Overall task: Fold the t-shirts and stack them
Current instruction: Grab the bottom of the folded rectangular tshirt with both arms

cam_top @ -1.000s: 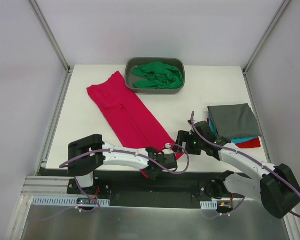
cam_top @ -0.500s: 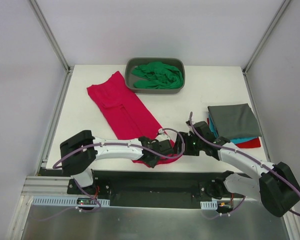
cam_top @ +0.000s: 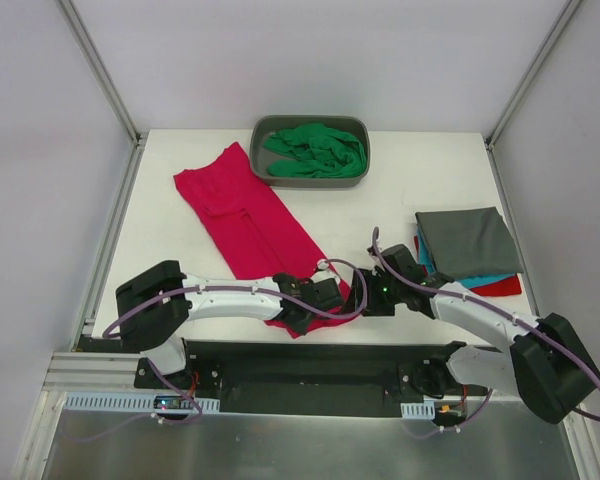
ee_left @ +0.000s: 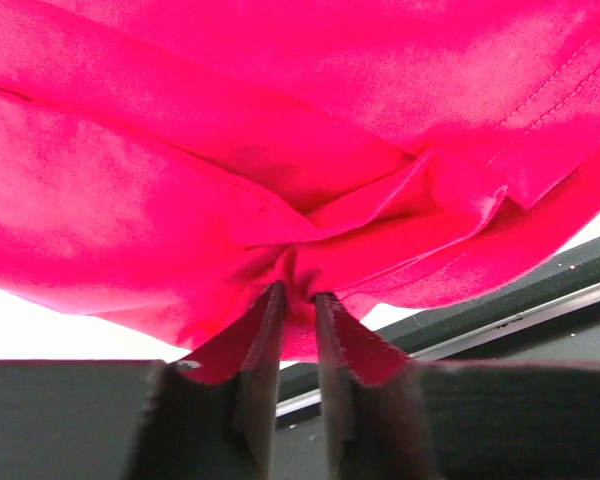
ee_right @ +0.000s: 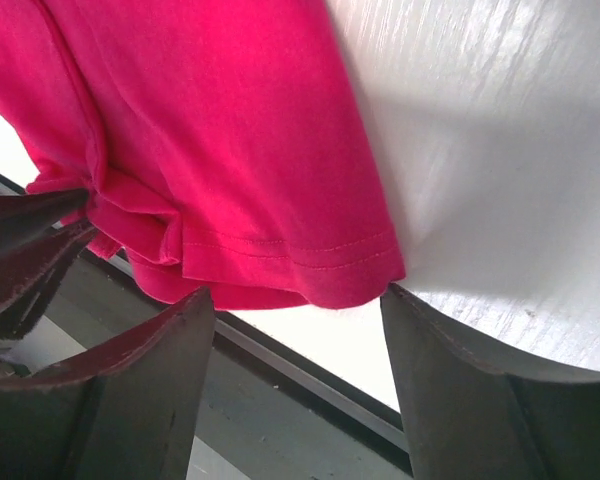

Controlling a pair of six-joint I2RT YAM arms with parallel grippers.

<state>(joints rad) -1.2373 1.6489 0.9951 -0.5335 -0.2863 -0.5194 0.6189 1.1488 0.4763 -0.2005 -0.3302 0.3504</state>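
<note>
A: Where is the crimson-pink t-shirt (cam_top: 250, 225)?
B: On the tabletop (cam_top: 400, 210), slanting across its left half, near end bunched at the front edge (the dark grey t-shirt (cam_top: 467, 243) lies folded at the right).
A: And the grippers?
B: The left gripper (ee_left: 298, 300) pinches a fold of that end. The right gripper (ee_right: 292, 298) gapes around the hem corner, grasping nothing.

A pink shirt (cam_top: 250, 235) lies flat as a long diagonal strip from upper left to lower centre, with its lower end bunched. A green shirt (cam_top: 315, 150) sits crumpled at top centre. At right, a folded grey shirt (cam_top: 468, 243) tops a teal shirt (cam_top: 488, 280) and a red shirt (cam_top: 505, 288).
</note>
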